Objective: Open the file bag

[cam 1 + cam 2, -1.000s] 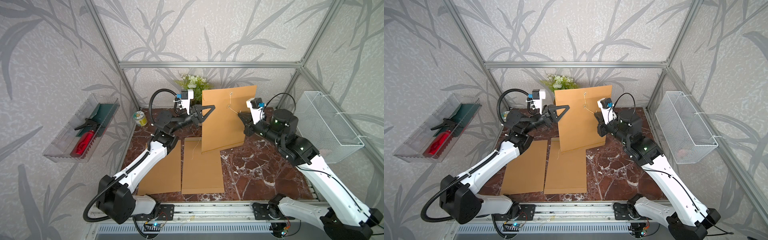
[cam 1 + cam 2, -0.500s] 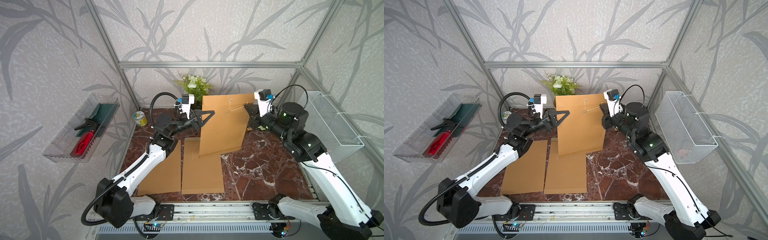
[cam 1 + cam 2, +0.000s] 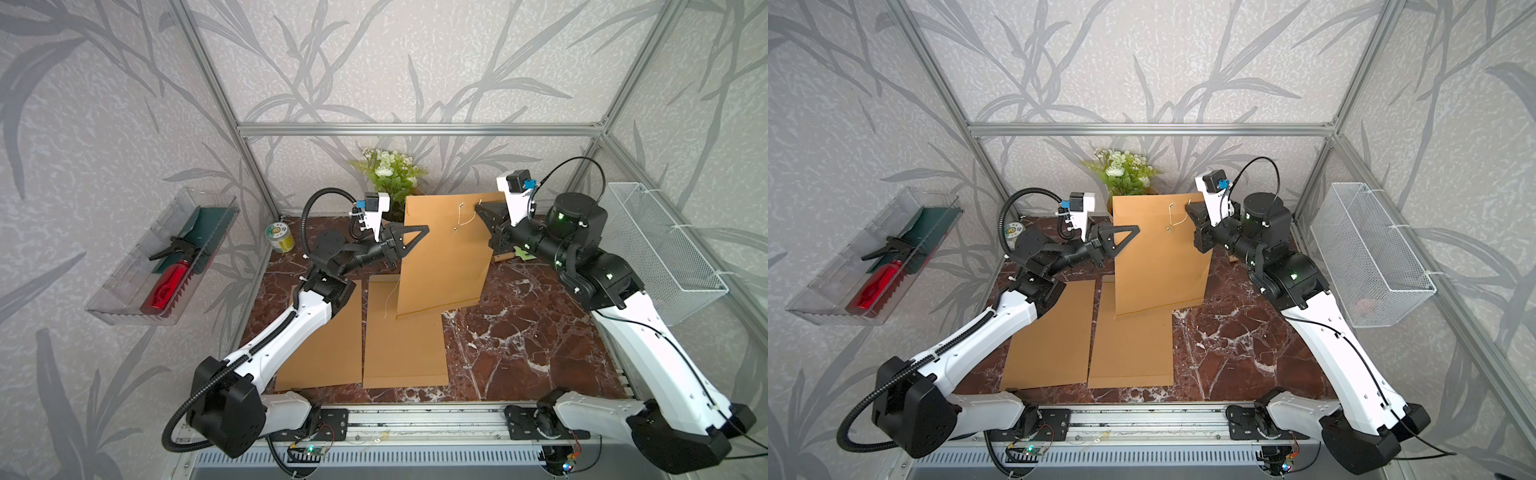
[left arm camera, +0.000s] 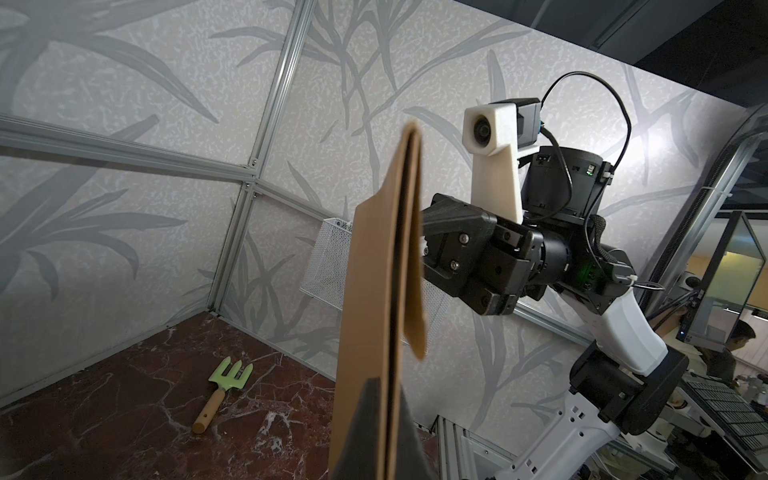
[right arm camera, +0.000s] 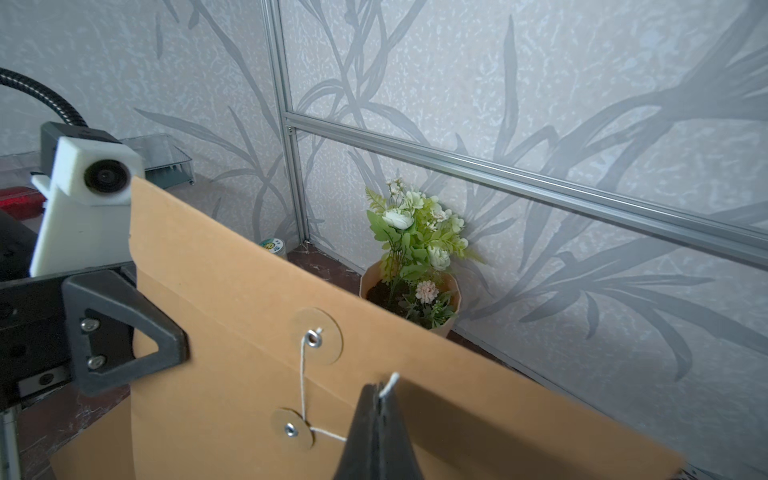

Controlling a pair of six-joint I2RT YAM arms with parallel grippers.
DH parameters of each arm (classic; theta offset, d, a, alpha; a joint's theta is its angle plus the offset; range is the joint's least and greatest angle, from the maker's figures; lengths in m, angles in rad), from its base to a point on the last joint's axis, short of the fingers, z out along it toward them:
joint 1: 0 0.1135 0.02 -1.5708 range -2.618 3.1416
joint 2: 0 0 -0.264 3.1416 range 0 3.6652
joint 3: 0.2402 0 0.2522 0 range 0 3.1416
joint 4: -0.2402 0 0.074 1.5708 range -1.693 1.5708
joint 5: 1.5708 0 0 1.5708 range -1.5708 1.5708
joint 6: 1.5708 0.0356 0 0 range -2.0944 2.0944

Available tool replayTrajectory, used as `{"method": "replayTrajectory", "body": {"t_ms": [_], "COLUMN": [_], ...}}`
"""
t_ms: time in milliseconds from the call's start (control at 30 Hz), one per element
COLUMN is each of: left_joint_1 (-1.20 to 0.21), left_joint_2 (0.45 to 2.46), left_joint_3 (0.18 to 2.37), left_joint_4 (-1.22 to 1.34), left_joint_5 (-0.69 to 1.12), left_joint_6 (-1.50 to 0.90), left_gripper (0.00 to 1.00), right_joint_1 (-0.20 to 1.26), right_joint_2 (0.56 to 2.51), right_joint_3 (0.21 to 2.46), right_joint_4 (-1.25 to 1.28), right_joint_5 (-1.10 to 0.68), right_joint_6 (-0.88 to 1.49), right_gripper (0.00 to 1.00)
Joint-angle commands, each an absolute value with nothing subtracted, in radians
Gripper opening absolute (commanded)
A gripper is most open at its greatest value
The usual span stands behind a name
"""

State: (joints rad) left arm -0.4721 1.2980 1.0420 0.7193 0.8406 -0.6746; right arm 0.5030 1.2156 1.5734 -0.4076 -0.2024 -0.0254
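The file bag has swung from a slant to nearly square, and the right gripper has climbed toward the bag's top edge, taking the string with it. The left gripper has barely shifted.

Right now the bag hangs upright in the air, just in front of the flower pot, its bottom edge low over the two spare envelopes that lie flat farther out from the pot. The left gripper is clamped on the bag's side edge, on the side away from the right arm. The right one is pinched shut on the loose end of the string, which runs from the upper paper disc down round the lower disc and off to the claw.

This looks like thin kraft paper: light, flat and fairly stiff, but likely to bow or crease if it is twisted. The edge clamp seems the sound place to hold it. The string is fine and probably slippery, so a grip right at its tip could slide off under a hard tug.
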Motion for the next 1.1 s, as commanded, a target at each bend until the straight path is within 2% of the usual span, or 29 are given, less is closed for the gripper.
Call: {"method": "replayTrajectory", "body": {"t_ms": [0, 1067], "left_joint_1": [-0.477, -0.492], "left_joint_2": [1.302, 1.422], "left_joint_3": [1.033, 1.071], "left_joint_4": [0.781, 0.959], "left_joint_5": [0.859, 0.83], "left_joint_6": [-0.687, -0.808], "left_gripper": [0.0, 0.0], "right_joint_1": [0.5, 0.53], "right_joint_2": [1.232, 1.319], "right_joint_3": [1.609, 1.648], "right_joint_4": [-0.361, -0.281], "right_joint_5": [-0.287, -0.443], "right_joint_6": [0.016, 0.124], "right_gripper": [0.0, 0.0]}}
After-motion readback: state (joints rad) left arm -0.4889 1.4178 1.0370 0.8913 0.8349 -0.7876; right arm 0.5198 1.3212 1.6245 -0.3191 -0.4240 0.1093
